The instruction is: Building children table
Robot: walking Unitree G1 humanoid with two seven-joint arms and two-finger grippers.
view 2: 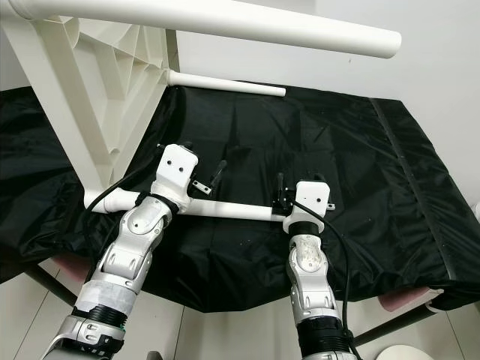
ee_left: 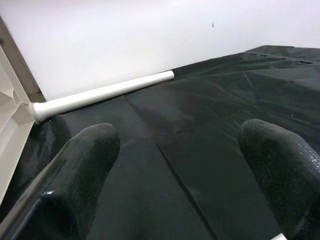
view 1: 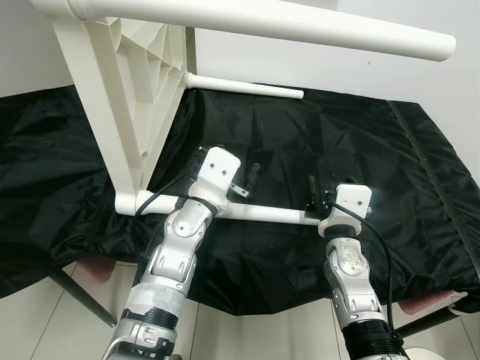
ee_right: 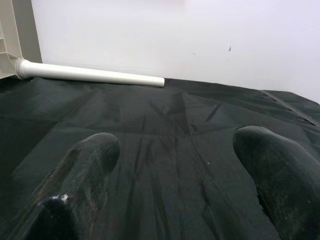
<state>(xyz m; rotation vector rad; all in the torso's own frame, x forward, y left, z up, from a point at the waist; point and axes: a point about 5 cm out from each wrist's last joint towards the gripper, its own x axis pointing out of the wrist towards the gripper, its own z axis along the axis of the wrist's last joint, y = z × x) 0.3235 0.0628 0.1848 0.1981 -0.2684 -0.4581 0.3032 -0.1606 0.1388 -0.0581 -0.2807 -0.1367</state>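
Observation:
The white children's table top (view 1: 131, 90) stands on its edge on the black cloth, ribbed underside facing right. Three white legs stick out of it: a top leg (view 1: 300, 26), a far leg (view 1: 247, 88) low over the cloth, and a near leg (view 1: 262, 214) running right from the bottom corner. My left gripper (view 1: 238, 174) sits over the middle of the near leg, fingers (ee_left: 82, 165) spread wide. My right gripper (view 1: 328, 189) sits at that leg's free end, fingers (ee_right: 87, 165) also apart. Nothing lies between either pair of fingers.
Black cloth (view 1: 390, 165) covers the work surface and hangs over its front edge. A white wall (view 2: 375, 75) stands just behind. Dark frame legs (view 1: 79, 296) and pale floor tiles show below the front edge.

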